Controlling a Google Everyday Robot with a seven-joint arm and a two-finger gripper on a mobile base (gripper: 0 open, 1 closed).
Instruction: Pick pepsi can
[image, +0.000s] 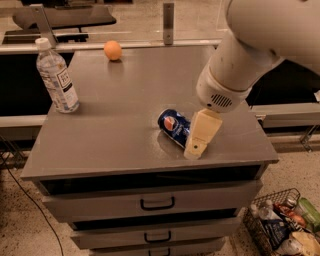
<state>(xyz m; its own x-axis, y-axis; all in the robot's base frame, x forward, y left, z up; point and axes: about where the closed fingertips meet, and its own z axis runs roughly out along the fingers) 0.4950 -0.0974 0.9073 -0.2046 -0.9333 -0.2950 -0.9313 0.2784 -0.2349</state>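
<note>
Now the gripper (200, 137) is just beside the lying can (173, 127) on the cabinet (125, 100); wide or narrow, I cannot tell.

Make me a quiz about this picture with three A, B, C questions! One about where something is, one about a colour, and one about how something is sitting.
1. Where is the gripper? A. down by the floor B. right beside the pepsi can C. high up in the air
2. What colour is the pepsi can? A. green B. yellow C. blue
3. How is the water bottle sitting? A. upright B. on its side C. upside down
Answers: 1 B, it hangs low over the grey cabinet by the can. 2 C, its body is dark blue. 3 A, its white cap points up.
</note>
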